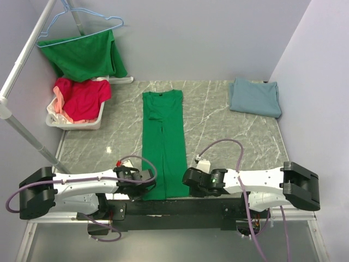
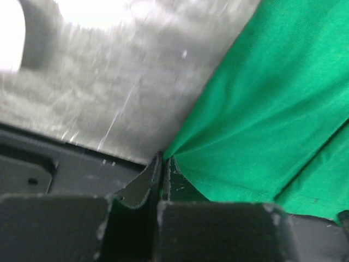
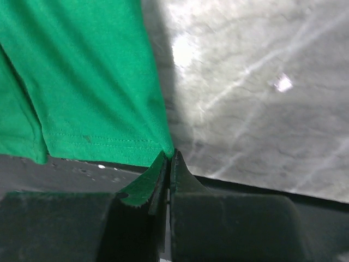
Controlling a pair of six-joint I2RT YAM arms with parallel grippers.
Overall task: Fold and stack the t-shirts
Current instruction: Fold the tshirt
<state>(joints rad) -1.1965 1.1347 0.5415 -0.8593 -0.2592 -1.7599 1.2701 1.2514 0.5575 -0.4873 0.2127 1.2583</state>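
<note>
A bright green t-shirt (image 1: 162, 139) lies as a long narrow folded strip down the middle of the table, collar at the far end. My left gripper (image 1: 146, 181) is shut on its near left hem corner; in the left wrist view (image 2: 163, 159) the cloth (image 2: 262, 109) runs into the closed jaws. My right gripper (image 1: 188, 180) is shut on the near right hem corner, as the right wrist view (image 3: 169, 155) shows with the hem (image 3: 92, 82) pinched. A folded blue-grey t-shirt (image 1: 255, 97) lies at the far right.
A white basket (image 1: 73, 121) at the far left holds red and pink tees (image 1: 82, 98). Another green tee (image 1: 84, 54) hangs on a blue hanger (image 1: 82, 24) from a slanted rail (image 1: 27, 60). The black table edge (image 1: 174, 206) is just under both grippers.
</note>
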